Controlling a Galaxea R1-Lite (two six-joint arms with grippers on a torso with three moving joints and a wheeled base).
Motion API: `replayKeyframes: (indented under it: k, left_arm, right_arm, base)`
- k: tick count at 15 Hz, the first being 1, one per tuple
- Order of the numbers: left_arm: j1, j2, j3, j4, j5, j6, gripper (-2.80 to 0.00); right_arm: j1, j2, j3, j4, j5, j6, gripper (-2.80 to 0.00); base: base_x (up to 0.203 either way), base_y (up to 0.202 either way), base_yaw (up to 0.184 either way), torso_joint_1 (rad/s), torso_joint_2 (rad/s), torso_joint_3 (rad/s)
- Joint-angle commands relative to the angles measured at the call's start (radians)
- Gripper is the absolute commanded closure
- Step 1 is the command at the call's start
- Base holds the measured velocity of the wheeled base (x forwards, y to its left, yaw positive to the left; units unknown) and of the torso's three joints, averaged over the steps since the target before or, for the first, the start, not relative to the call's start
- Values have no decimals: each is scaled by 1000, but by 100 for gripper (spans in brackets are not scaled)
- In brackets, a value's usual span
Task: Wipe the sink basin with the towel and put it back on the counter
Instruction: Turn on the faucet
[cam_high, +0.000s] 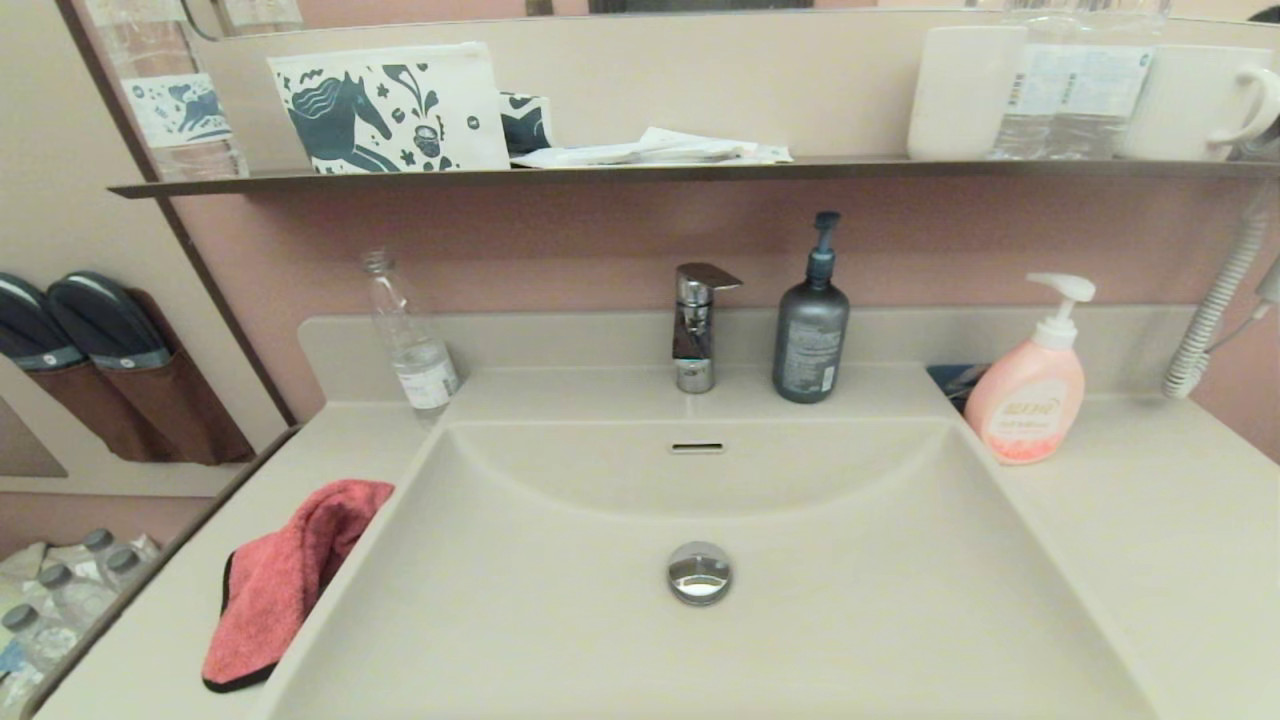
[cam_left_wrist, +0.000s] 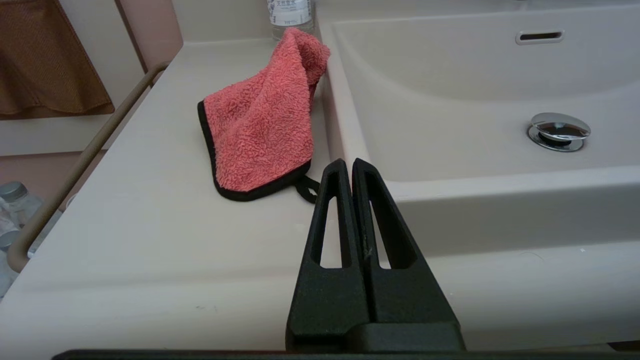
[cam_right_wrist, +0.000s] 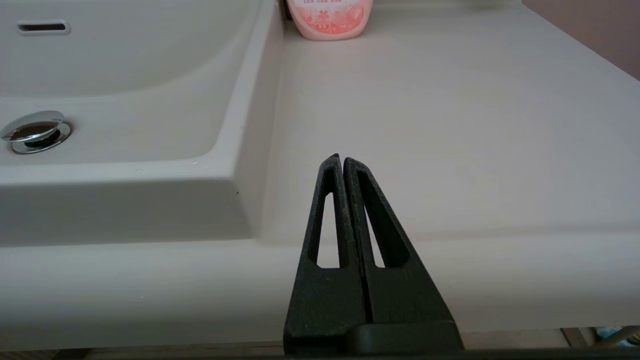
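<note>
a smooth beige-cream vanity counter (cam_high: 1150, 520) with a low raised back edge surrounds a wide sunken basin. on its left side lies a crumpled coral-red fuzzy towel (cam_high: 283, 575) with black trim, one fold touching the basin's rim. behind it, a clear plastic bottle (cam_high: 412, 340) stands near the back edge. a chrome faucet (cam_high: 697, 325) and a dark grey pump bottle (cam_high: 811, 322) stand side by side behind the basin; a pink soap pump bottle (cam_high: 1030, 385) stands at the right.
</note>
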Motion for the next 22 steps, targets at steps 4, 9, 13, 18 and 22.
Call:
replayKeyframes:
  k: [4,9,13,18,22]
  left_arm:
    - [0,0,0,0,0,0,0]
    - [0,0,0,0,0,0,0]
    - [0,0,0,0,0,1,0]
    - [0,0,0,0,0,0,0]
    - [0,0,0,0,0,0,0]
  right_arm:
    - [0,0,0,0,0,0,0]
    - [0,0,0,0,0,1,0]
    - [0,0,0,0,0,1,0]
    - [0,0,0,0,0,0,0]
    - [0,0,0,0,-3,-3,0]
  base:
    - [0,0,0,0,0,0]
    - [0,0,0,0,0,0]
    - [0,0,0,0,0,0]
    - [0,0,0,0,0,0]
    - [0,0,0,0,0,0]
